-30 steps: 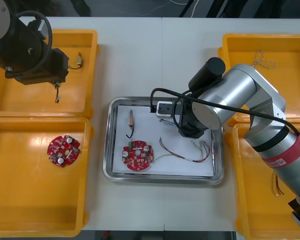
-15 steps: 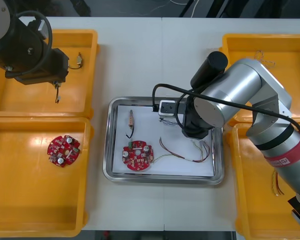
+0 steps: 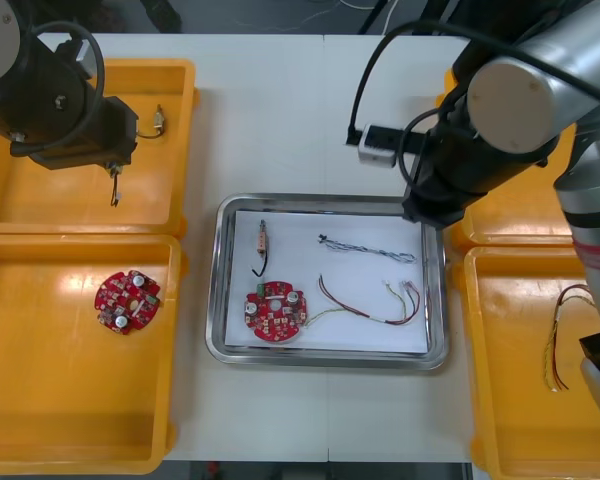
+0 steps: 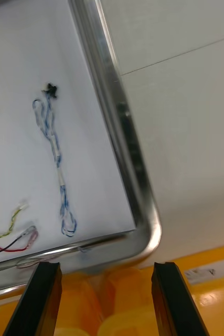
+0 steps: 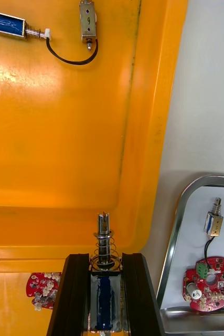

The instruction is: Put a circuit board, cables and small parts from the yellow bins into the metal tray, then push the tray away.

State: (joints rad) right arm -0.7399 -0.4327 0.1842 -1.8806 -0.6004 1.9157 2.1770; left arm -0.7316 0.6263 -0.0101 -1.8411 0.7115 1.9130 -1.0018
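Observation:
The metal tray [image 3: 216,300] holds a red circuit board [image 3: 275,310], a small metal part [image 3: 263,238] with a black lead, a red and yellow cable [image 3: 370,300] and a twisted blue and white cable [image 3: 370,250]. My right gripper [image 4: 105,299] is open with nothing between its fingers, just above the tray's far right corner [image 4: 143,231]; the blue and white cable [image 4: 56,163] lies to their left. My left gripper [image 5: 105,268] hovers over the far left yellow bin [image 3: 40,200], shut on a small metal part [image 5: 104,252] that hangs below it [image 3: 113,186].
Two more small metal parts [image 5: 7,24] [image 5: 88,18] lie in the far left bin. A second circuit board [image 3: 127,301] sits in the near left bin. Red and yellow cables [image 3: 555,345] lie in the near right bin. My right arm [image 3: 500,110] covers part of the far right bin.
My right arm has risen and drawn back from the tray's middle to its far right corner, leaving the blue and white cable lying in the tray. The left arm has not moved.

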